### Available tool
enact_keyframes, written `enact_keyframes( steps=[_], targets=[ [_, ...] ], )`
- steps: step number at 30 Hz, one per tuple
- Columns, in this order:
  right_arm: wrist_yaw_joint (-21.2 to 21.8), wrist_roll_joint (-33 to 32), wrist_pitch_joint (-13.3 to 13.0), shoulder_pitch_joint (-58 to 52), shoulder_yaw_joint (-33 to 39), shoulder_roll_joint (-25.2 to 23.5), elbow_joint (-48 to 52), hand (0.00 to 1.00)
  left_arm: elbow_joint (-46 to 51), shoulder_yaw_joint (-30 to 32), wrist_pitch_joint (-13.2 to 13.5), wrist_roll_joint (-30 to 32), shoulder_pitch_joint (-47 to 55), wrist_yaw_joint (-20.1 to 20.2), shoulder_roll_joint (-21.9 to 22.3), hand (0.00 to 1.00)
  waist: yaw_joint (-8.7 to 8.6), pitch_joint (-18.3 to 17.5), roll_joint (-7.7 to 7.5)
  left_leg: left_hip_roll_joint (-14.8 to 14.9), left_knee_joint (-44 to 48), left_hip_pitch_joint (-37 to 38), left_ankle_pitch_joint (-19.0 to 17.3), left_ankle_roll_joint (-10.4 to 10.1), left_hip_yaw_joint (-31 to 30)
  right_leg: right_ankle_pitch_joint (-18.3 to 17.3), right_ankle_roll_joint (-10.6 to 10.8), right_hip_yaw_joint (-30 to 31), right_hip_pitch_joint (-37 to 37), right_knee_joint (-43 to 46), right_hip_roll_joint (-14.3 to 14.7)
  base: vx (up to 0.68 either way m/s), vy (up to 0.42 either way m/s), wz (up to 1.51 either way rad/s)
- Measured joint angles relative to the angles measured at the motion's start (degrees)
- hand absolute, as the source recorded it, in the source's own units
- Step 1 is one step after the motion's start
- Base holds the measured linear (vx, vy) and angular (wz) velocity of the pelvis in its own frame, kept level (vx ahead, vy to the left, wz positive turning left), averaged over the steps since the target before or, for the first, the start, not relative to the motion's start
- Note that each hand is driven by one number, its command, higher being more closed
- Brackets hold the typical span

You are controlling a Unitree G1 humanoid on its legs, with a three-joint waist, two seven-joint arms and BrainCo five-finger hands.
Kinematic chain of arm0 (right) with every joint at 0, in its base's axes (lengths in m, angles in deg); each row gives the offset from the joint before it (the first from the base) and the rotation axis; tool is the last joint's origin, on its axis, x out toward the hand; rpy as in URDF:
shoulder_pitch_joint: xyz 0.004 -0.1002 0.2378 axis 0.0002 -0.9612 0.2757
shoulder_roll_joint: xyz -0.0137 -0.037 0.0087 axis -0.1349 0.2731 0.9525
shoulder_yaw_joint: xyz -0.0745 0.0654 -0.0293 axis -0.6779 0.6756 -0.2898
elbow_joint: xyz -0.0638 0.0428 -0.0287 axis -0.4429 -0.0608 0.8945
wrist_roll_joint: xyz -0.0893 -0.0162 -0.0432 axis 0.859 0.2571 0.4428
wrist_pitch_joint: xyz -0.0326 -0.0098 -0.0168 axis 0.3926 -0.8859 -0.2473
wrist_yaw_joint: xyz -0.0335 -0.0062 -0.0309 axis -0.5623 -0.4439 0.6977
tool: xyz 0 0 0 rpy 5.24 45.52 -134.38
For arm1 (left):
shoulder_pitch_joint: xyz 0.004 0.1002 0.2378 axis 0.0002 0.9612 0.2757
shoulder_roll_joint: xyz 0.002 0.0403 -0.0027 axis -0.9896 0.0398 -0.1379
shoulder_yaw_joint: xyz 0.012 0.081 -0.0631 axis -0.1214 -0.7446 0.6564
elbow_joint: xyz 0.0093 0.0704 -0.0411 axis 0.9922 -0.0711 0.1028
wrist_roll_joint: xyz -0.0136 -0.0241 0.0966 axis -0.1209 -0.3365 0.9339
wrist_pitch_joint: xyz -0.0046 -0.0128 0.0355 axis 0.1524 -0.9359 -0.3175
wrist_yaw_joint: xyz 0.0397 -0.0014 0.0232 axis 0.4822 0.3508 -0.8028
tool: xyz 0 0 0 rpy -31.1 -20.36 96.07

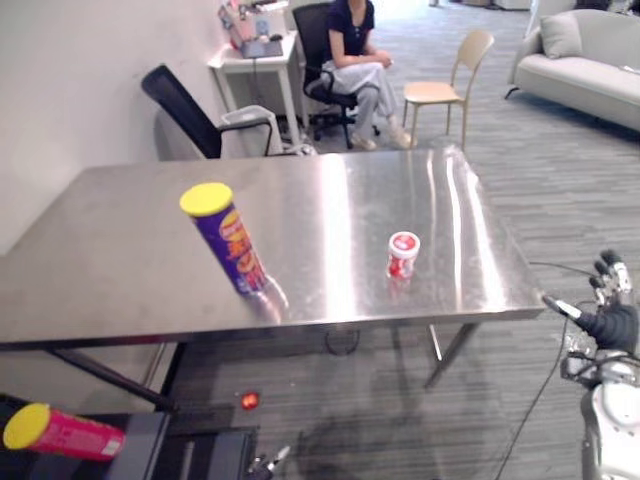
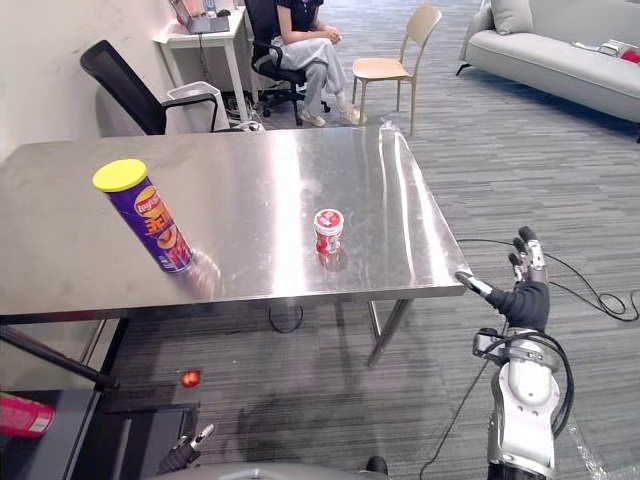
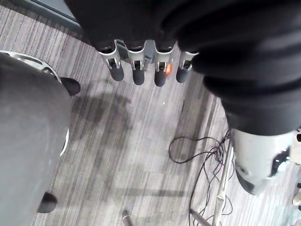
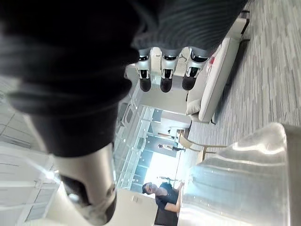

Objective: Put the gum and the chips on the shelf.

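Note:
A purple chips can [image 1: 226, 241] with a yellow lid stands on the steel table [image 1: 120, 260], left of centre. The gum [image 1: 403, 255], a small red-and-white tub, stands to its right, close to the table's front edge. My right hand [image 2: 524, 293] hangs open beside the table's front right corner, above the level of the top, fingers straight and thumb out, holding nothing. Well above the floor in front of the table, my left hand [image 3: 138, 70] is open and holds nothing.
A pink can [image 1: 60, 432] with a yellow lid lies on a black shelf [image 1: 150, 440] at lower left. A small red object [image 1: 249, 400] lies on the floor under the table. Behind the table are a black chair [image 1: 185, 110], a seated person [image 1: 355, 60], a wooden chair [image 1: 450, 85] and a sofa [image 1: 585, 60].

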Motion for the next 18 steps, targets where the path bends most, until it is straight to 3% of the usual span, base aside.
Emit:
enact_keyframes(
  steps=[18],
  targets=[
    [0.3, 0.0, -1.0, 5.8, -11.0, 0.3, -7.4, 0.0, 0.0, -1.2, 0.0, 0.0, -0.2, -0.2, -0.7, 0.0, 0.52, 0.5, -0.54, -1.0, -2.2, -2.3, 3.4, 0.6, -7.5, 0.0, 0.0, -6.8, 1.8, -0.3, -0.5, -0.01, -0.001, 0.2]
  ],
)
